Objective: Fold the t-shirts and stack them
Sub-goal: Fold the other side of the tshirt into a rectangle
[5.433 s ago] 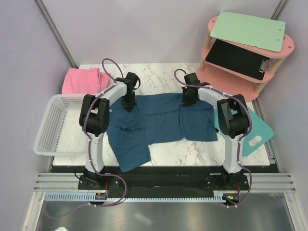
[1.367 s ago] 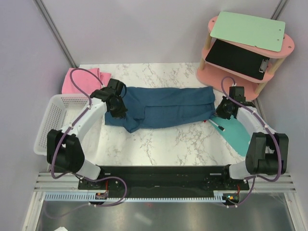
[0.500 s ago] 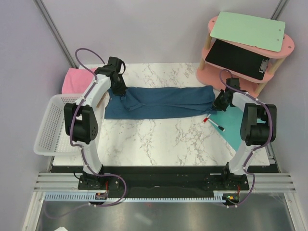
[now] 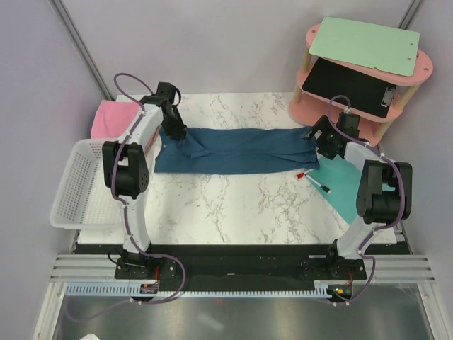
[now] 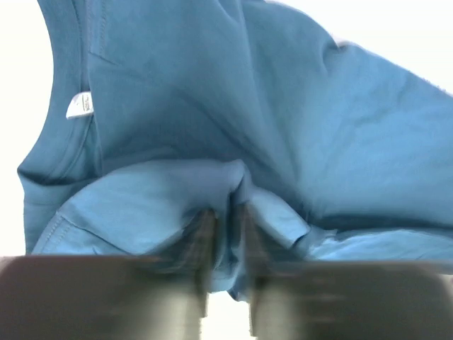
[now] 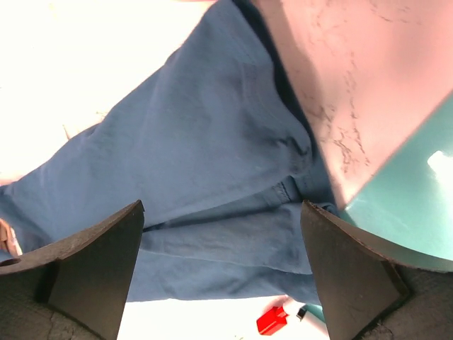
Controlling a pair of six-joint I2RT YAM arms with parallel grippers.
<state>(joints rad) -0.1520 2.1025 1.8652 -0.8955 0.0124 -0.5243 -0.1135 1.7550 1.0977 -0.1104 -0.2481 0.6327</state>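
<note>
The dark teal-blue t-shirt (image 4: 241,150) lies folded into a long band across the back of the table. The pink t-shirt (image 4: 112,117) sits folded at the back left corner. My left gripper (image 4: 173,131) is on the blue shirt's left end, near the collar label (image 5: 79,106). In the left wrist view its blurred fingers (image 5: 205,234) stand a narrow gap apart, a ridge of blue cloth (image 5: 283,106) rising between them. My right gripper (image 4: 320,142) hovers wide open (image 6: 221,205) over the shirt's right end (image 6: 212,142), with nothing in it.
A turquoise mat (image 4: 347,188) lies at the table's right edge, under the shirt's right end (image 6: 410,205). A red-capped marker (image 4: 311,177) lies just in front of the shirt. A white basket (image 4: 78,184) hangs off the left side. A pink shelf (image 4: 361,71) stands at the back right.
The shirt, spread open earlier, now lies folded into a band at the back. In the last half second the right jaws opened wide off the cloth, and the left fingers parted slightly.
</note>
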